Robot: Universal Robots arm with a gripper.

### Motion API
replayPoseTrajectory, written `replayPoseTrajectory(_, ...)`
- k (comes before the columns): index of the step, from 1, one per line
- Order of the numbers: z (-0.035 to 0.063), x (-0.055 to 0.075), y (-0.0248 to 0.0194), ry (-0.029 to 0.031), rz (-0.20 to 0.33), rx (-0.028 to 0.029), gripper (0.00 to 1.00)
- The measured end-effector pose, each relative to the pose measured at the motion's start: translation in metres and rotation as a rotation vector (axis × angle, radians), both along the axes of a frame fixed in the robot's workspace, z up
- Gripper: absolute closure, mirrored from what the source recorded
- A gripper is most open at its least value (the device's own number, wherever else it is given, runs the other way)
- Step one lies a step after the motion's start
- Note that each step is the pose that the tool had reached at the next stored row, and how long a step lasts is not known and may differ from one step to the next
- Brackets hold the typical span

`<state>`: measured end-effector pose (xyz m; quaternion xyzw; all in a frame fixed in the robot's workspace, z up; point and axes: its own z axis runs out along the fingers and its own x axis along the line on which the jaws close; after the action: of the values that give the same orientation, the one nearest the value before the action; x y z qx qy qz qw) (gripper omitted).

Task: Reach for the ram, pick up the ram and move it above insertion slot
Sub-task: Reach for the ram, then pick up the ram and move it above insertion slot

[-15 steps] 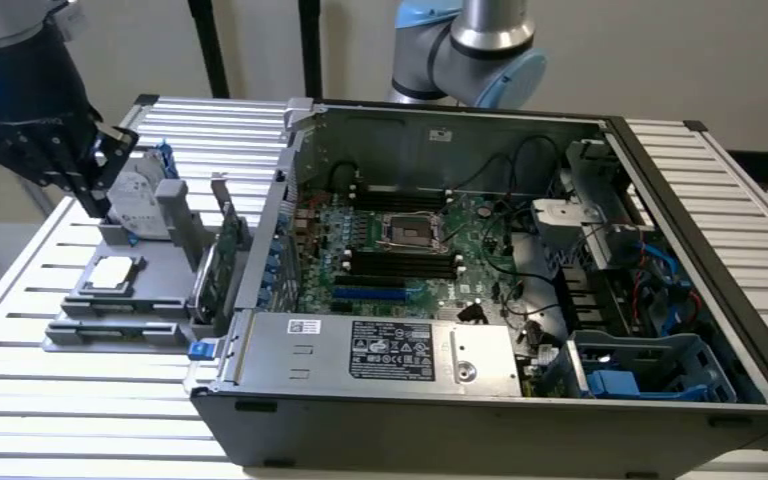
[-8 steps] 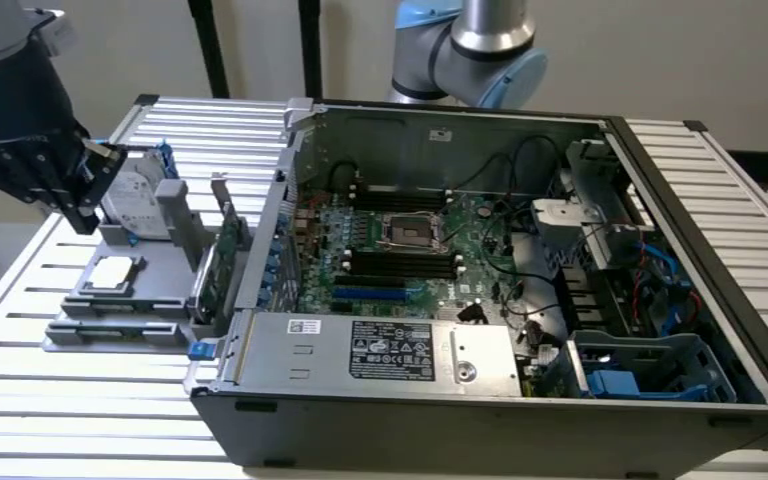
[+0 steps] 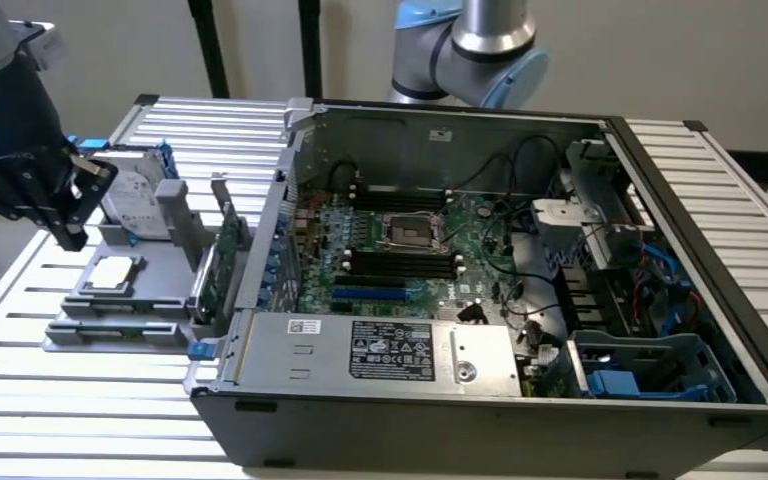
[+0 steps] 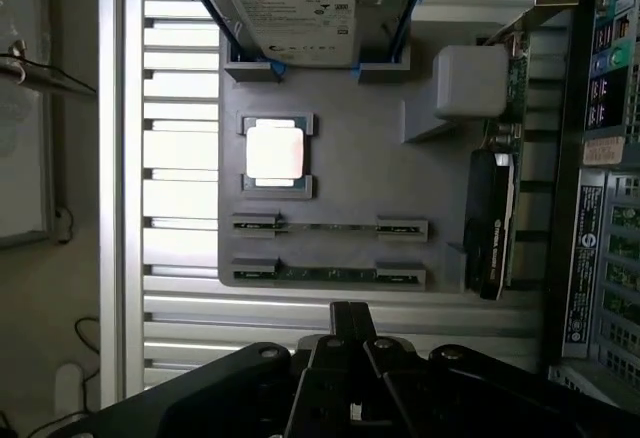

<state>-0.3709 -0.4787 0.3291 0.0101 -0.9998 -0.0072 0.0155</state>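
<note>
Tool (image 4: 350, 313) pressed together, empty, near but clear of the ram (image 4: 325, 274) lying in the grey tray (image 4: 350, 163).

The ram (image 4: 325, 275), thin green stick (edge-on), seated in gray holder (image 4: 350, 158)

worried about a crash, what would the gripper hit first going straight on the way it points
The gripper would probably meet the gray holder at its near edge, on or beside the ram there; depth is unclear.

Hard drive (image 4: 295, 18) cropped, claw (image 4: 350, 320) partly cropped
</note>
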Motion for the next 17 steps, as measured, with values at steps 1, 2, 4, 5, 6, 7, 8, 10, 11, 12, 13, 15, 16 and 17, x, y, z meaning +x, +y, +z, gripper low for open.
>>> replayPoseTrajectory(1, -0.0001, 0.0, -0.0013, -0.0002, 0.001, -0.0001, 0.89)
replayPoseTrajectory(2, -0.0001, 0.0, -0.0022, -0.0009, 0.003, -0.0001, 0.89)
replayPoseTrajectory(4, -0.0004, -0.0001, -0.0028, -0.006, 0.007, -0.0001, 0.89)
replayPoseTrajectory(5, -0.0005, 0.0, -0.0029, -0.01, 0.01, -0.0002, 0.89)
replayPoseTrajectory(6, -0.0006, 0.0, -0.0029, -0.0143, 0.015, -0.0002, 0.89)
replayPoseTrajectory(7, -0.0007, 0.0, -0.0029, -0.0184, 0.022, 0.0001, 0.89)
replayPoseTrajectory(8, -0.0007, 0.0001, -0.0029, -0.019, 0.027, 0.0003, 0.89)
replayPoseTrajectory(10, -0.0007, 0.0001, -0.0029, -0.019, 0.029, 0.0002, 0.89)
replayPoseTrajectory(11, -0.0008, 0.0001, -0.0029, -0.0191, 0.03, 0.0003, 0.89)
replayPoseTrajectory(12, -0.0008, 0.0001, -0.0029, -0.0191, 0.033, 0.0003, 0.89)
replayPoseTrajectory(13, -0.0008, 0.0001, -0.0029, -0.0191, 0.044, 0.0004, 0.89)
replayPoseTrajectory(15, -0.0009, 0.0001, -0.0029, -0.0192, 0.08, 0.0008, 0.89)
replayPoseTrajectory(16, -0.0008, 0.0001, -0.0029, -0.0191, 0.099, 0.0009, 0.89)
replayPoseTrajectory(17, -0.0009, 0.0001, -0.0029, -0.019, 0.117, 0.0011, 0.89)
